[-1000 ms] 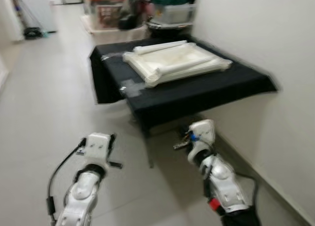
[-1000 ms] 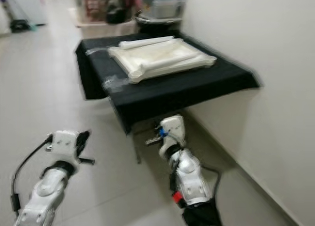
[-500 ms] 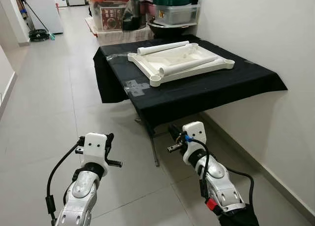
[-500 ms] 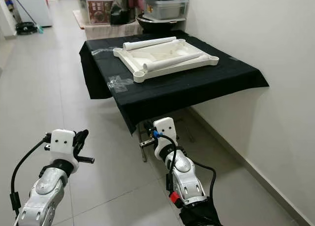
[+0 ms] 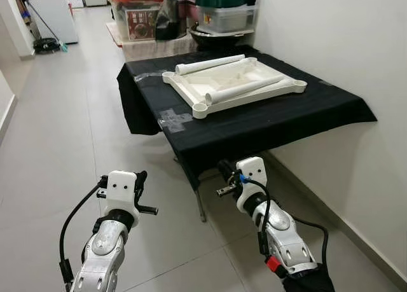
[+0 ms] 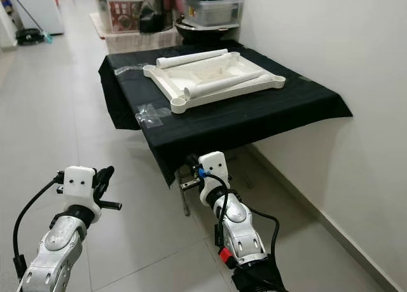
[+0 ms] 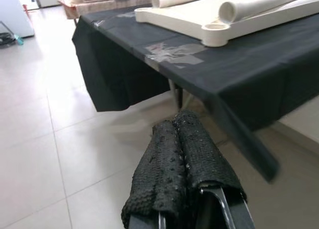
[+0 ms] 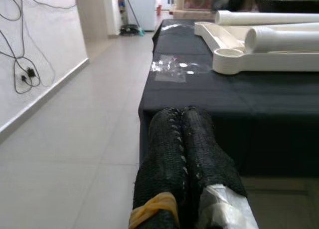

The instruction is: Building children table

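On the black-draped table [image 5: 305, 117], ahead and slightly right of both arms, the white plastic children's tabletop [image 5: 219, 87] lies upside down with white tube legs [image 5: 245, 88] resting across it, their long axes running left to right. The right gripper [image 5: 224, 174] hangs nearer, just short of the table's near edge and above its height; the left gripper [image 5: 141, 191] is farther left. Both pairs of fingers are pressed closed, empty.

The head cameras look down from high up, a little way back from the black table [image 5: 280, 123]. Both wrist cameras sit low, looking forward at its near edge.
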You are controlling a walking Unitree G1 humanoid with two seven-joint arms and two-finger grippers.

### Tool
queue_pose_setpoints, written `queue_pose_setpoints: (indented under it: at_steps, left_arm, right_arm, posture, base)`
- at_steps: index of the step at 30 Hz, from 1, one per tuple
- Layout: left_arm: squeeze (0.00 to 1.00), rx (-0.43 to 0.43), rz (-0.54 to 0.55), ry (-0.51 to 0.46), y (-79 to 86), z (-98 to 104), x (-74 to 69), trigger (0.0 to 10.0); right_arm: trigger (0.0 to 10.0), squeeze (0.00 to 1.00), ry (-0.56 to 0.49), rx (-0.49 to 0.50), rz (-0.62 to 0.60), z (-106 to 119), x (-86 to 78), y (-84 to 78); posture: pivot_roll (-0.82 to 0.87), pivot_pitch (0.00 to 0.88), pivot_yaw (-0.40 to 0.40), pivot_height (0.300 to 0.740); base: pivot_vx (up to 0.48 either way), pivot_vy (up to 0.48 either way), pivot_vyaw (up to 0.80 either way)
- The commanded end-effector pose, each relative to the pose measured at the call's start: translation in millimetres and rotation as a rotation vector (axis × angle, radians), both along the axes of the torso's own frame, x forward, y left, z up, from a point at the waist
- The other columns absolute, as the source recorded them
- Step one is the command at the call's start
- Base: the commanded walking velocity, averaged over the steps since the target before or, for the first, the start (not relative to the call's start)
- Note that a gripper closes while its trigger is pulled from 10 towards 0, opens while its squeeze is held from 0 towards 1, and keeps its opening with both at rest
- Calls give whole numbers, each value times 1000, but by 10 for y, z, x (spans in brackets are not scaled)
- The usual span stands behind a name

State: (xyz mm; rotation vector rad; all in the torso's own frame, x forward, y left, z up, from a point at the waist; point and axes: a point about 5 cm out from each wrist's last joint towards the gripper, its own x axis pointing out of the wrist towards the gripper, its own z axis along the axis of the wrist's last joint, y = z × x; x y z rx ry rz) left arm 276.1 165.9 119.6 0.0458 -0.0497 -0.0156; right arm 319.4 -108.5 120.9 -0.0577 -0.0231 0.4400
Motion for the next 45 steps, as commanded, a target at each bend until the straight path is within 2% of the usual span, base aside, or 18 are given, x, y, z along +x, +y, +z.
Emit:
queue_pose_setpoints:
  at_steps: [1,23,38,45]
  left_arm:
    - [0,-12,-9,7,-38,-2,9,10000]
    - [0,-1,-41,-24,-73,91,48,10000]
    - [0,-7,-89,-46,-141,153,61,10000]
    - [0,-12,-155,-80,-211,253,67,10000]
  right_arm:
    - [10000,0,5,-9,-7,-14,2,-45]
    - [10000,0,9,42,27,-7,-7,-24]
    - [10000,0,12,58,45,2,-5,-12]
    - [10000,0,12,64,49,9,-5,-5]
  posture:
    - [-26,0,-17,740]
    - [-26,0,-14,740]
    - [-27,0,-11,740]
    - [-26,0,-12,740]
  base:
    - [307,0,0]
    - [296,0,0]
    - [284,0,-752]
    - [280,0,-800]
